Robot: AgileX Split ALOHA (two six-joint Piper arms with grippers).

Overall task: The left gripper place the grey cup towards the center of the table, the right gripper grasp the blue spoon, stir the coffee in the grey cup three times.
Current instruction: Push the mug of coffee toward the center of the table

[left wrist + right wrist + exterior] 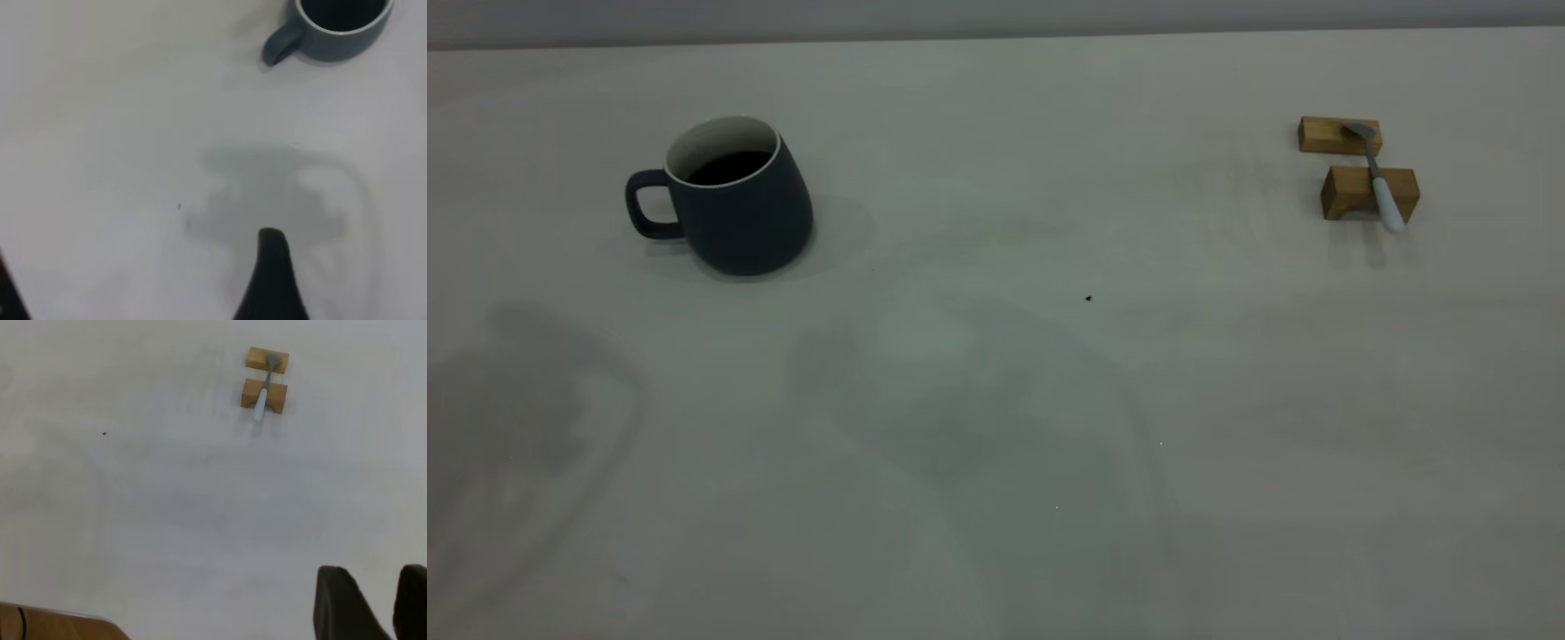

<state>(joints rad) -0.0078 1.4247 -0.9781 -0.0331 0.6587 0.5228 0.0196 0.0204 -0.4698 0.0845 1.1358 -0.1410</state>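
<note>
The grey cup (734, 200) of coffee (731, 166) stands on the counter's (996, 400) left side, handle outward for grasping. Far right, the blue spoon (1378, 178) bridges two wooden blocks (1368, 192), raised for pickup. The right gripper's (373, 603) fingers hang parted; the left gripper is fully open.

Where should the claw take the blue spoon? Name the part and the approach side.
Probably the pale handle of the blue spoon, from above. It lies across two wooden blocks, its bowl on the far block and its handle end jutting past the near one, raised off the table, leaving finger room either side.
</note>
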